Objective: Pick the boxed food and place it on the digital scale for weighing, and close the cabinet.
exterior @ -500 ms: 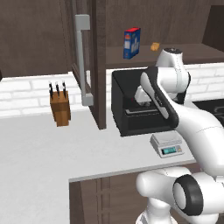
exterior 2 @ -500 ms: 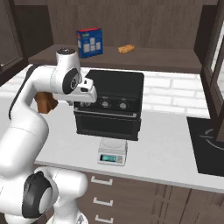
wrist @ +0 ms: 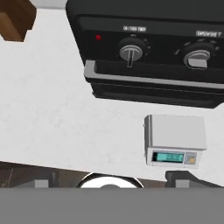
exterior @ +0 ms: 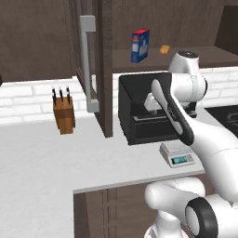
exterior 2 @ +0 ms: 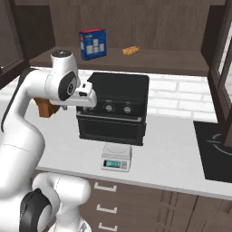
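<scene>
Boxed food stands upright near the left end of the cabinet shelf, well above the gripper, whose fingers are spread wide, holding nothing, aimed down at the worktop.

Black oven crowds digital scale; counter open.
</scene>
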Available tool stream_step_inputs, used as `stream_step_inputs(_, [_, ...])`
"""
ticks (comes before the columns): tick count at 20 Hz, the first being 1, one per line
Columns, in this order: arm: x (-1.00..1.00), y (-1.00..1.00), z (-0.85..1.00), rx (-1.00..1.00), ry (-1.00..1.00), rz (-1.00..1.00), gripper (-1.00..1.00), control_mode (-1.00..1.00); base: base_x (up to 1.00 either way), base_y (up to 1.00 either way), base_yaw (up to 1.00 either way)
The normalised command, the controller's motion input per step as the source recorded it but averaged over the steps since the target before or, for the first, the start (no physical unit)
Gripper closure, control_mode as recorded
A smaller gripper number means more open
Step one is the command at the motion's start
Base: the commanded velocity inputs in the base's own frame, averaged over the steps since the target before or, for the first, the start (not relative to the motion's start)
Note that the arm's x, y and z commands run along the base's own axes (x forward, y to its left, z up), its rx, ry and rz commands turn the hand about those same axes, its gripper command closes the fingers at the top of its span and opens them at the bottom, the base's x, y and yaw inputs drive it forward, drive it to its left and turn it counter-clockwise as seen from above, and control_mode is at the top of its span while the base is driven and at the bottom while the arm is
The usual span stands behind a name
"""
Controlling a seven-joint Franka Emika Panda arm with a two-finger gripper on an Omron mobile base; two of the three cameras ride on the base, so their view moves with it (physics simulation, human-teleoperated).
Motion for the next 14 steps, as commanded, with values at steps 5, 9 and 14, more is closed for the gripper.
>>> stream_step_inputs(5, [-0.01,0.03,0.51,0.0,-0.02,-0.02,-1.0,-1.0,0.0,0.0,0.0])
stream_step_inputs(9, [-0.03,0.0,0.67,0.0,-0.07,0.0,-1.0,-1.0,0.0,0.0,0.0])
stream_step_inputs(14, [0.0,0.02,0.67,0.0,-0.21,0.0,-1.0,-1.0,0.0,0.0,0.0])
